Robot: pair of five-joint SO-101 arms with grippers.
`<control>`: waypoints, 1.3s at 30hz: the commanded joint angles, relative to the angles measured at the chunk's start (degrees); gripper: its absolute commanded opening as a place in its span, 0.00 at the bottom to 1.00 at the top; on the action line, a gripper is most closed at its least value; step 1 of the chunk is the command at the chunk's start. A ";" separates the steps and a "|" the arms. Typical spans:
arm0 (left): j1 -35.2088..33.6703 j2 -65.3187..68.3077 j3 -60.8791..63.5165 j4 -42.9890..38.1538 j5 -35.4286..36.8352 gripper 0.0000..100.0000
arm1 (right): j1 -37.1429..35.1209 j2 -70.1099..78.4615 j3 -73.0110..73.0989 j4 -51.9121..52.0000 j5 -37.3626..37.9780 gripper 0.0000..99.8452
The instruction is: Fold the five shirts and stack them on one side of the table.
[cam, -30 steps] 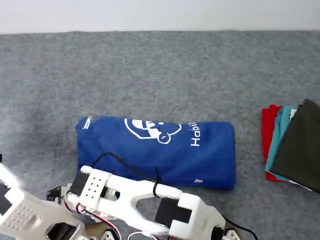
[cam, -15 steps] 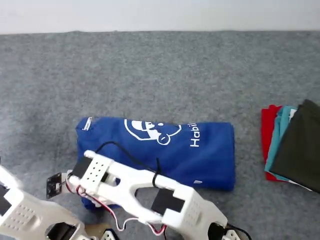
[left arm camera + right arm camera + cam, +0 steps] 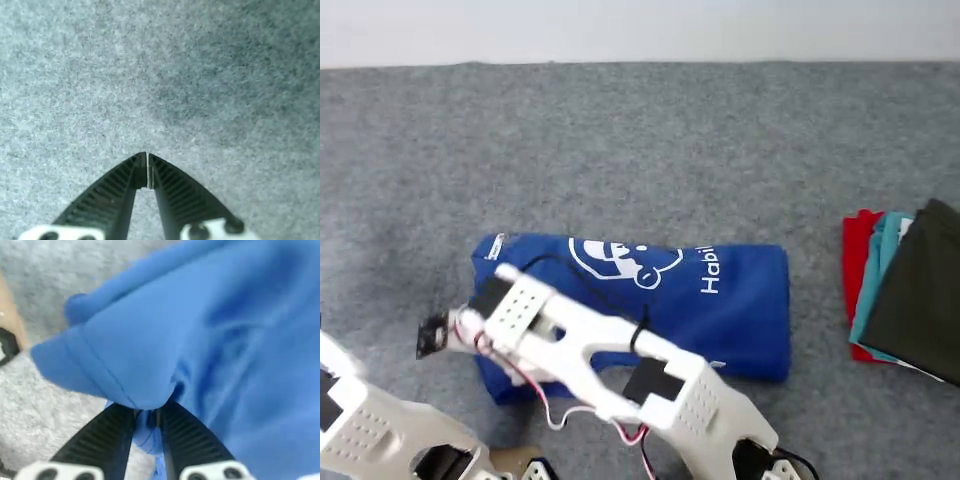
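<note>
Right claw (image 3: 147, 412) has lifted away from near edge, clenched on blue shirt's (image 3: 720, 310) near-left corner; rest of shirt flat on middle of desk (image 3: 620, 140); left claw (image 3: 148, 160) pinched together, holding nothing, prob. just above bare desk; folded stack (image 3: 900, 290) at right edge

A blue shirt (image 3: 720, 310) with a white printed graphic lies folded into a broad rectangle at the centre of the high view. Its lower-left corner is bunched and pinched in the right hand (image 3: 147, 415). At the frame's right edge four folded shirts are stacked: a red shirt (image 3: 855, 285) at the bottom, a teal shirt (image 3: 883, 262) over it, then a white shirt, and a dark shirt (image 3: 923, 295) on top, lying askew.
</note>
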 commanded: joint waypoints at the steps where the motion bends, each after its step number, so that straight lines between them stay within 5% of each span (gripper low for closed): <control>1: 0.44 -0.88 -2.42 -0.88 -0.44 0.01 | 4.70 -3.21 -6.42 2.07 0.26 0.01; 14: 2.99 -0.88 -2.77 -0.70 -0.35 0.01 | 14.37 -3.12 -10.64 0.66 -0.62 0.02; 22: 3.52 -0.88 -2.77 -0.53 -0.35 0.01 | 20.88 -3.12 -10.55 -2.68 -8.62 0.22; 28: 3.52 -0.88 -2.77 -0.53 -0.35 0.01 | 22.46 -3.82 -10.64 -1.80 -8.44 0.17; 33: 3.52 -0.88 -2.77 -0.53 -0.35 0.01 | 17.36 -4.09 -15.65 4.18 -8.44 0.02; 39: 3.52 -0.88 -2.77 -0.44 -0.35 0.01 | 12.62 -3.03 -21.98 8.13 -8.44 0.01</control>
